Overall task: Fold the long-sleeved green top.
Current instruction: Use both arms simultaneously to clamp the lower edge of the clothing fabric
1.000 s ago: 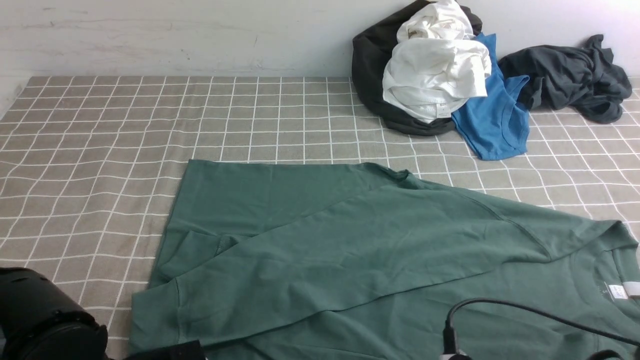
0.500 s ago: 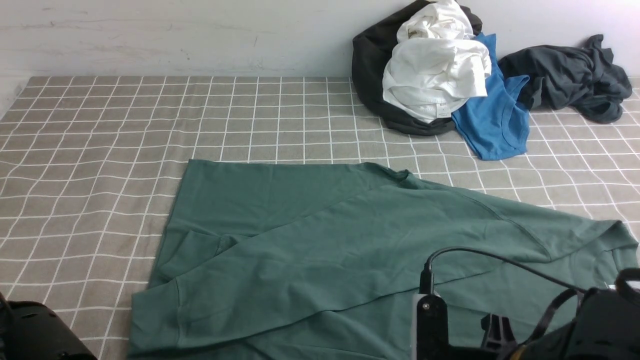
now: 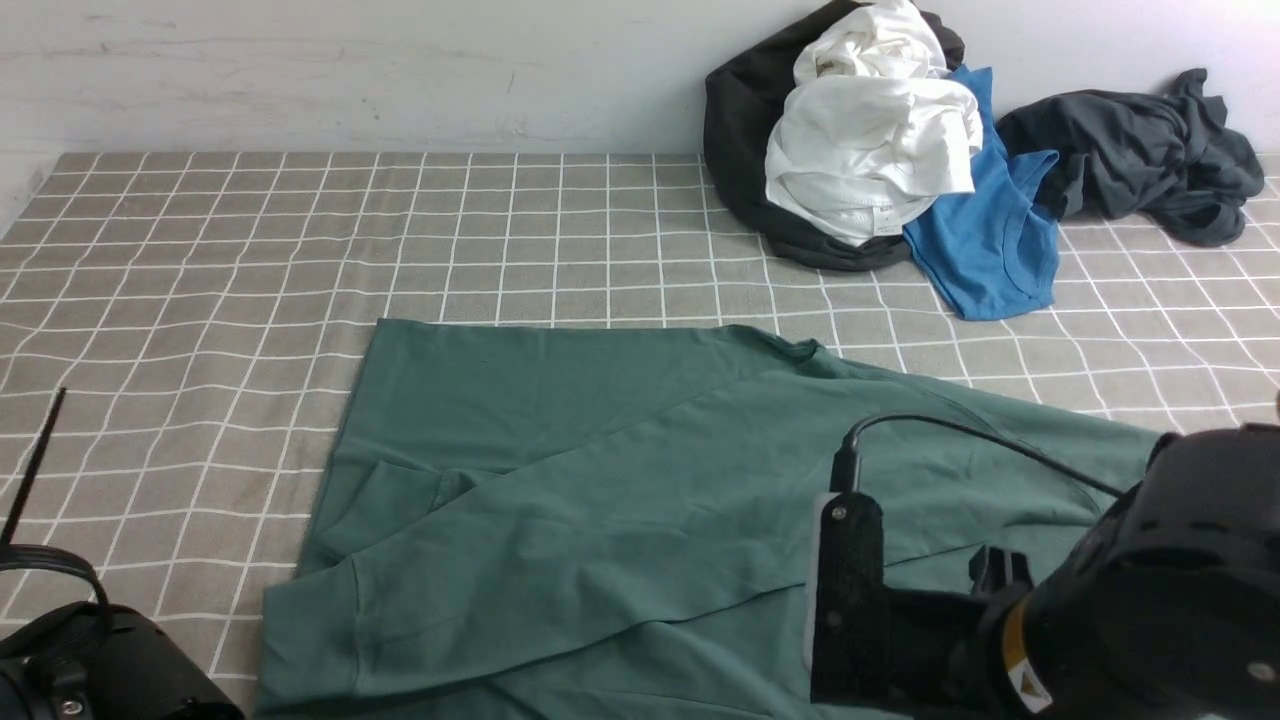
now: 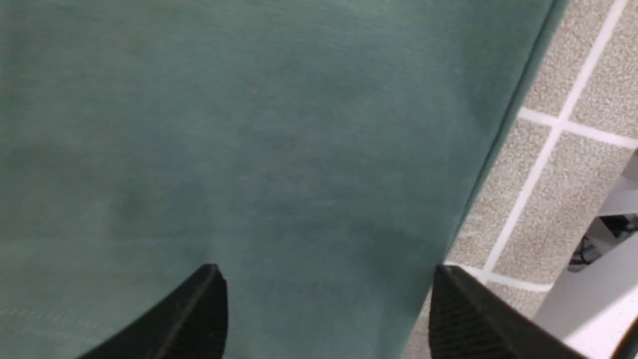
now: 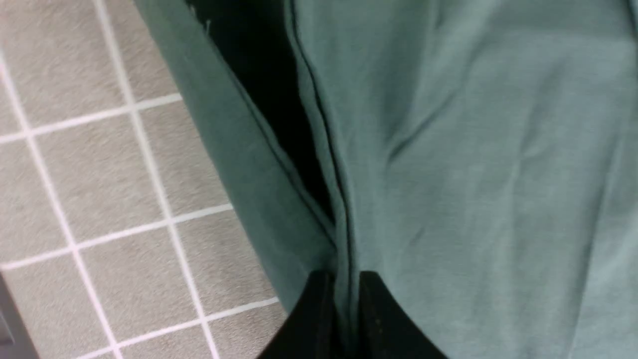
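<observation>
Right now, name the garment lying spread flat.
The green long-sleeved top, flat nearest the robot; the white garment, blue shirt and dark grey garment lie heaped by the wall.

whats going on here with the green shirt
A two-armed robot is folding the green long-sleeved top, spread on the checked tablecloth. One sleeve lies folded across the body. The right gripper has its jaws shut on a pinch of the top's fabric; the left gripper hovers over the top near its edge, jaws open, holding nothing. A pile of other clothes sits by the wall.
</observation>
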